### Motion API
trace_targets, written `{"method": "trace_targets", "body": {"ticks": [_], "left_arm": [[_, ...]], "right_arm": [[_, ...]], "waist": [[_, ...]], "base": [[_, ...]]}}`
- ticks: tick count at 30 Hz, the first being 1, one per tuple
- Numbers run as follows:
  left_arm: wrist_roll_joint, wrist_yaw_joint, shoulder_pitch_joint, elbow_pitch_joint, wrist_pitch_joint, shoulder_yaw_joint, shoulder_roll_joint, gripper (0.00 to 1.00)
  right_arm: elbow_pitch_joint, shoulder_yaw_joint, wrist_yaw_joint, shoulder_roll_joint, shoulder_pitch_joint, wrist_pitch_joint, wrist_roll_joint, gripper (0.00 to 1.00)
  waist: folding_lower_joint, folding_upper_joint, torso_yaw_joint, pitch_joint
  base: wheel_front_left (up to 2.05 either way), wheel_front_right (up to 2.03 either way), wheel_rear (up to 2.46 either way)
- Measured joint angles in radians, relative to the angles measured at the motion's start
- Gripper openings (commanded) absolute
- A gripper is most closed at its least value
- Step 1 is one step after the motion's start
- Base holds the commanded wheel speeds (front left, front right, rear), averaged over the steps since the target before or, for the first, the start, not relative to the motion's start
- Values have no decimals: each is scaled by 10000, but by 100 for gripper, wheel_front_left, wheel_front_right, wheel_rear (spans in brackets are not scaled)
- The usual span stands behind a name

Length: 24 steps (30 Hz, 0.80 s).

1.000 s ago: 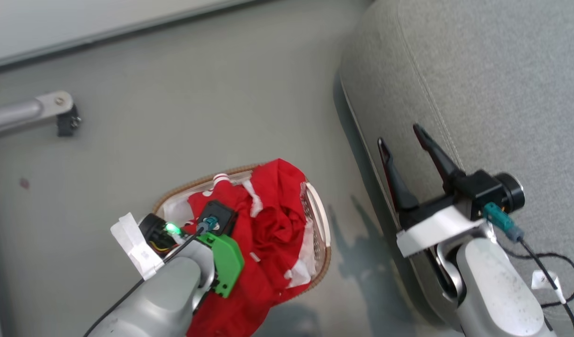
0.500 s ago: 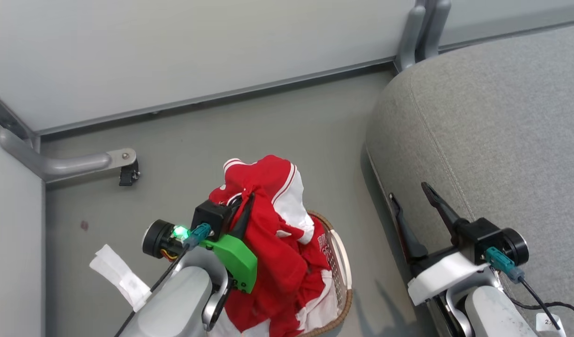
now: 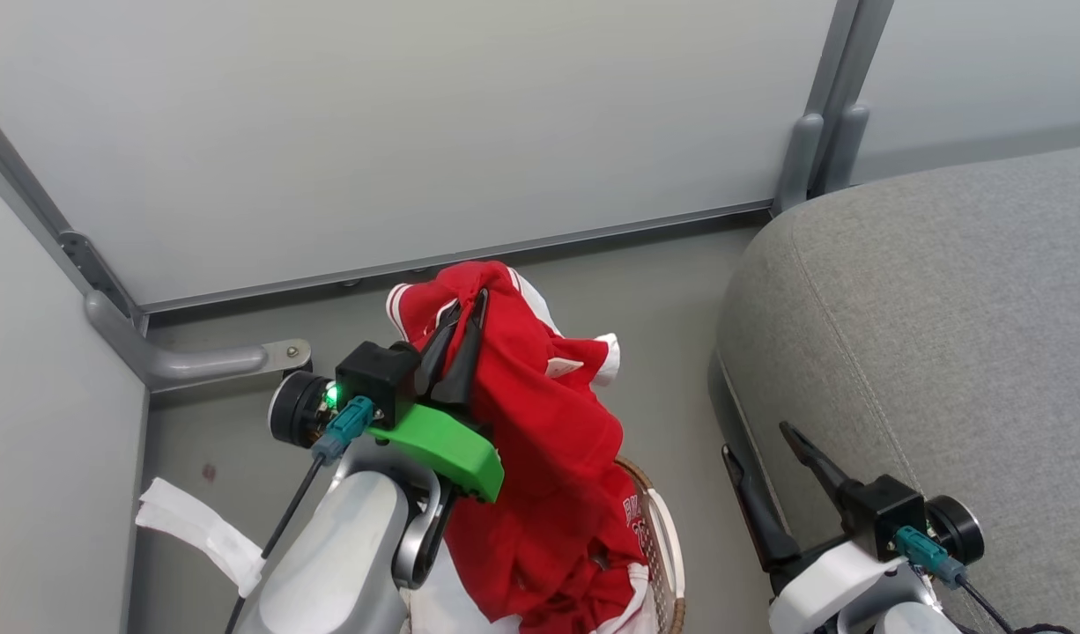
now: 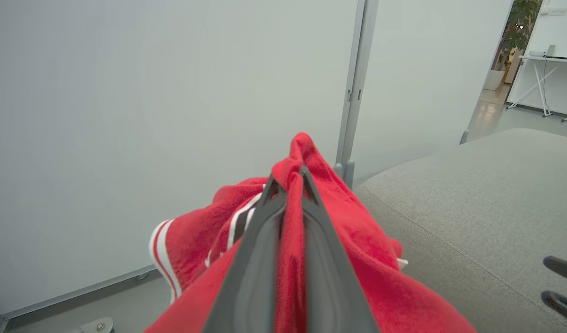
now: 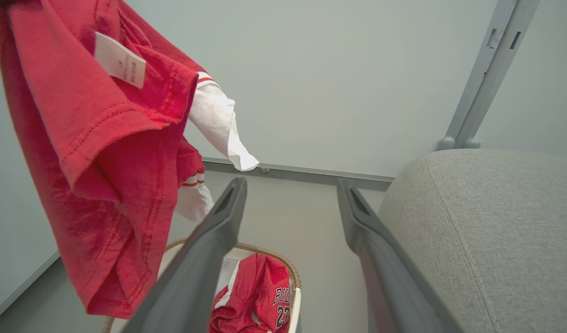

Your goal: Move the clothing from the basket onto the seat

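My left gripper point(image 3: 469, 304) is shut on a red garment with white trim point(image 3: 540, 440), which hangs from it above the basket point(image 3: 659, 519). In the left wrist view the red cloth point(image 4: 348, 222) is pinched between the closed tips of that gripper point(image 4: 288, 178). Another red garment lettered "BULLS 23" point(image 5: 260, 296) lies in the basket point(image 5: 283, 263), below the hanging garment point(image 5: 89, 138). My right gripper point(image 3: 758, 442) stands open and holds nothing, close to the side of the grey seat point(image 3: 945, 308). The right wrist view shows this gripper point(image 5: 292, 184) between the hanging garment and the seat point(image 5: 496, 222).
Pale wall panels stand right behind the basket, joined by a grey metal post point(image 3: 826, 114) at the seat's far corner. A grey metal foot bracket point(image 3: 214, 361) lies on the floor to the left. A strip of grey floor separates basket and seat.
My left gripper has risen, lifting the red garment from the basket until it hangs above it. The head camera has tilted up, bringing the wall into view. The right gripper stays open.
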Motion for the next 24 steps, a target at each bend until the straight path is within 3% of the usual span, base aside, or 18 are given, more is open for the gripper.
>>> {"method": "trace_targets", "body": {"ticks": [7, 13, 24], "left_arm": [[217, -184, 0, -393, -10, 123, -119, 0], [92, -196, -14, -550, -10, -92, -134, 0], [-408, -105, -276, -508, -10, -846, -138, 0]], "right_arm": [[33, 1200, 0, -238, 59, 0, 6, 100], [-209, 2472, 0, -403, -898, -2, 56, 100], [1195, 3902, 0, 0, -2634, 0, 569, 100]], "waist": [[0, 0, 173, -151], [0, 0, 286, -60], [0, 0, 631, 128]], "base": [[0, 0, 0], [0, 0, 0], [0, 0, 0]]}}
